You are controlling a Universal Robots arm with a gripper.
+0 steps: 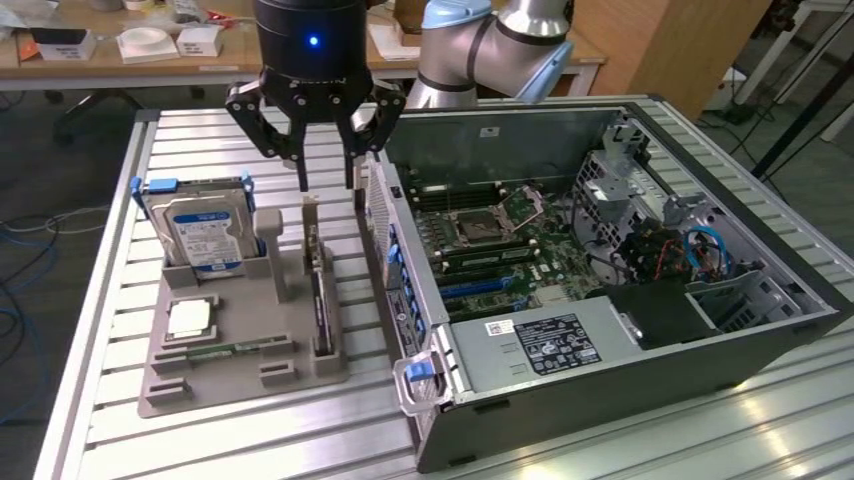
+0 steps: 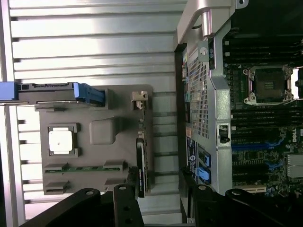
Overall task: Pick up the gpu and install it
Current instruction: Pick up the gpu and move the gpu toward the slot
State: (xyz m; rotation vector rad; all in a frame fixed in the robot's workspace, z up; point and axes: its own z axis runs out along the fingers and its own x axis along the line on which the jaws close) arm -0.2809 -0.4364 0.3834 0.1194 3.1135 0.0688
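The gpu [image 1: 319, 300] is a thin dark card standing on edge in a slot of the grey holder tray [image 1: 227, 385], its silvery bracket at the far end. My gripper [image 1: 330, 178] hangs open just above that bracket end, one finger on each side of the card's line, touching nothing. In the wrist view the gpu [image 2: 141, 165] runs along the edge of the holder tray [image 2: 102, 130], and the gripper [image 2: 158, 208] has its two black fingers apart with the card's near end by one of them.
An open computer case [image 1: 601, 270] with its motherboard [image 2: 265, 94] lies at the exterior view's right, close beside the tray. The tray also holds a hard drive [image 1: 200, 228], a processor chip [image 1: 191, 318] and a green memory stick [image 1: 227, 350]. All rest on a slatted metal table [image 1: 80, 330].
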